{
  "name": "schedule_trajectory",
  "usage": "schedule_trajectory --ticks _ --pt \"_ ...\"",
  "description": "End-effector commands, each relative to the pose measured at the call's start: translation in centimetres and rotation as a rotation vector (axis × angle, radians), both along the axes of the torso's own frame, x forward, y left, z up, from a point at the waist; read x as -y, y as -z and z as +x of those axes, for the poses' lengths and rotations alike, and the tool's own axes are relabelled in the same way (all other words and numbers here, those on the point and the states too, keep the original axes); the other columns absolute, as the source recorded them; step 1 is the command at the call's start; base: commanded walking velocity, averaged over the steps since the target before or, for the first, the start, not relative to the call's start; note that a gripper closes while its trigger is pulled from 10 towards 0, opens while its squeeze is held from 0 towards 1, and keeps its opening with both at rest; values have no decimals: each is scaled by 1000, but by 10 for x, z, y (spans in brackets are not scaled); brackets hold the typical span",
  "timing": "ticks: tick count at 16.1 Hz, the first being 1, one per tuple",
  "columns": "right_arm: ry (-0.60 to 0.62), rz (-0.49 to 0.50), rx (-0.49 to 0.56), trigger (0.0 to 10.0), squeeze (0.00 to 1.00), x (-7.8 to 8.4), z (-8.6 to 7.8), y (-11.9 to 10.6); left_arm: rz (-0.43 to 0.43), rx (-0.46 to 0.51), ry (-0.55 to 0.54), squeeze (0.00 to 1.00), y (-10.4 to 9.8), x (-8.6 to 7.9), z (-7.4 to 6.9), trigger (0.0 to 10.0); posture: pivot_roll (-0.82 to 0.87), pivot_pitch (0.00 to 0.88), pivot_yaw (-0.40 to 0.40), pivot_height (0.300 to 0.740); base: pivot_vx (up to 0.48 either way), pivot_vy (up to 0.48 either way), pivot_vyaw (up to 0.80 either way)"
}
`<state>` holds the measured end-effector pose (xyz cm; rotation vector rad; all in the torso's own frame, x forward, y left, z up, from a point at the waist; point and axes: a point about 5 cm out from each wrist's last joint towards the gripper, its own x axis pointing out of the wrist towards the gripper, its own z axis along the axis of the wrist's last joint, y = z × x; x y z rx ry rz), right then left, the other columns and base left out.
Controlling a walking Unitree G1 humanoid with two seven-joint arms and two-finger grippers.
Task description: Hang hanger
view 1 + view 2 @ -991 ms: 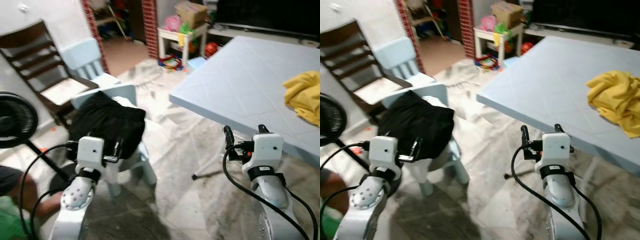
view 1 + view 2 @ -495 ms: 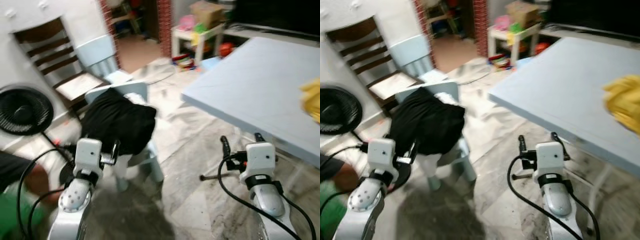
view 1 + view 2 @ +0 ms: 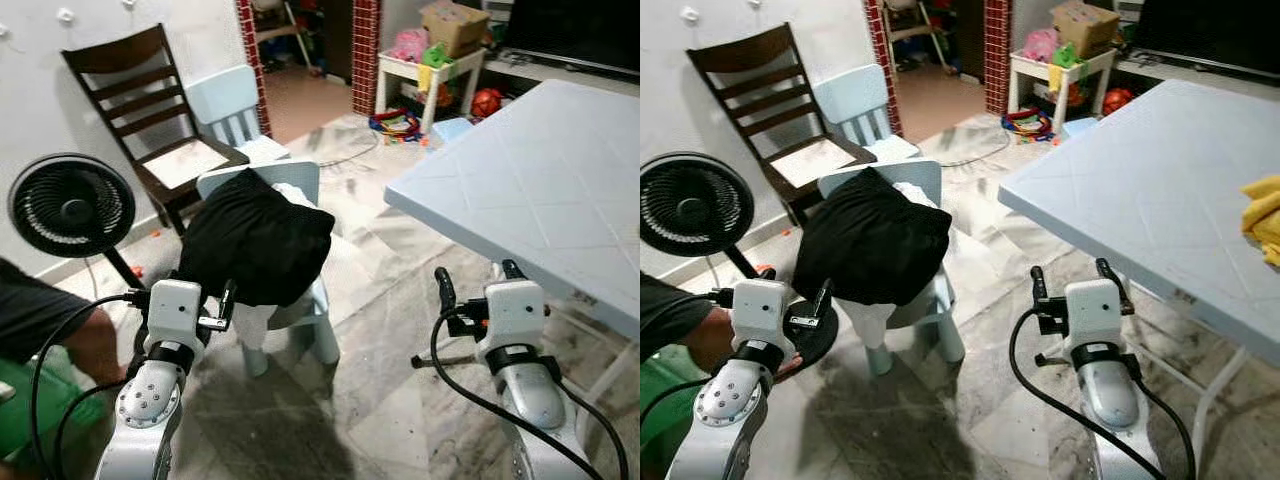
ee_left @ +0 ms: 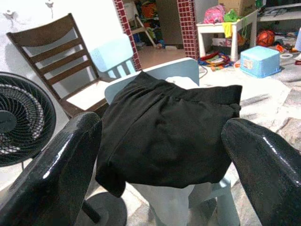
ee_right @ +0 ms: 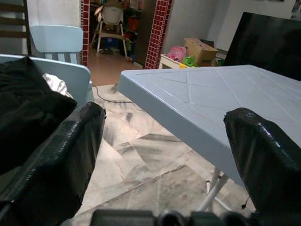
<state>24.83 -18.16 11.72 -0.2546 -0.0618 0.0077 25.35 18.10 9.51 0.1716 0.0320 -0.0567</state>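
Still in approach: left gripper [image 3: 222,302] and right gripper [image 3: 470,283] both empty with jaws apart, no hanger in sight, black garment [image 3: 255,240] draped over pale-blue plastic child's chair [image 3: 262,181]; next, locate hanger.

Two claws raised over a marble floor, a draped chair ahead.

A black garment [image 3: 872,240] lies over a small pale blue chair [image 3: 902,262]. Left claw [image 3: 818,302] hangs near it, right claw [image 3: 1072,279] spread open beside the blue surface [image 3: 1140,195], which carries a yellow cloth [image 3: 1264,210]. A fan [image 3: 692,205] and a dark wooden chair [image 3: 765,110] stand left.
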Motion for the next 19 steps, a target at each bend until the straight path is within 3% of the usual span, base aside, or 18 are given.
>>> schedule_trajectory --ticks 1,7,13,15,19 --pt "-30 -75 3 10000 0 -5 2 0 23 -3 -6 0 1 -2 0 10000 0 2 44 740 0 0 0" --pt "23 -137 4 10000 0 2 6 4 21 16 15 0 -4 6 3 10000 17 20 49 740 0 0 0" --pt "52 -94 28 10000 0 -11 10 8 36 34 72 0 -12 10 14 10000 29 10 102 740 0 0 0" --pt "42 -98 30 10000 0 -11 9 8 35 34 69 0 -11 10 16 10000 25 7 93 740 0 0 0" --pt "-14 -152 37 10000 0 -1 20 -1 -16 26 26 0 -3 21 9 10000 9 9 -1 740 0 0 0"
